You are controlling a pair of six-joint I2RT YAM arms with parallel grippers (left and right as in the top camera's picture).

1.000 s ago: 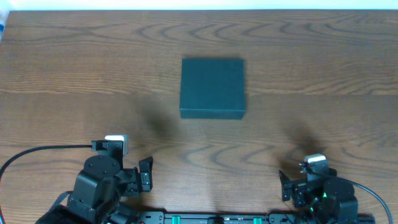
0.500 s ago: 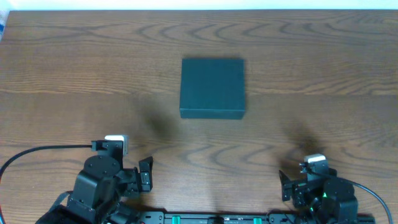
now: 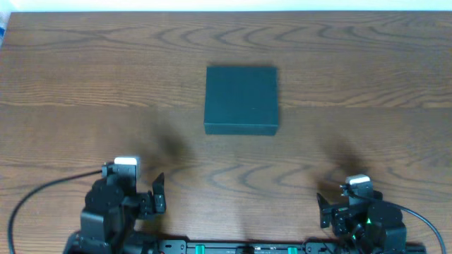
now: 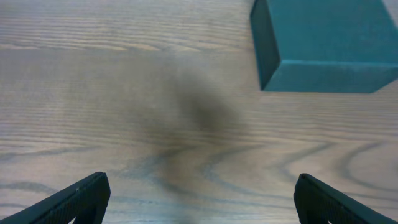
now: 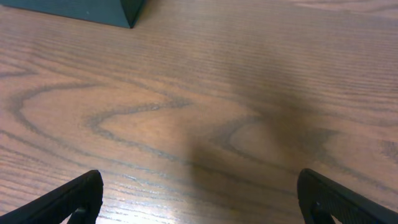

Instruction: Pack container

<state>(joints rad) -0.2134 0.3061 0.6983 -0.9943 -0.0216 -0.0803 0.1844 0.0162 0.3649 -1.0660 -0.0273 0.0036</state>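
The container (image 3: 241,99) is a dark green-black square box, lid shut, lying flat at the middle of the wooden table. It also shows at the top right of the left wrist view (image 4: 323,40) and as a corner at the top left of the right wrist view (image 5: 81,10). My left gripper (image 4: 199,199) is open and empty above bare wood, well short of the box; in the overhead view it is at the front left (image 3: 145,201). My right gripper (image 5: 199,199) is open and empty above bare wood, at the front right in the overhead view (image 3: 332,208).
The wooden table (image 3: 367,85) holds only the box. A black cable (image 3: 42,182) runs from the left arm toward the left edge. The table's far edge meets a pale surface along the top.
The left arm has shifted a little, its gripper turning to the left and pulling in toward its base. The right arm and the box have not moved.
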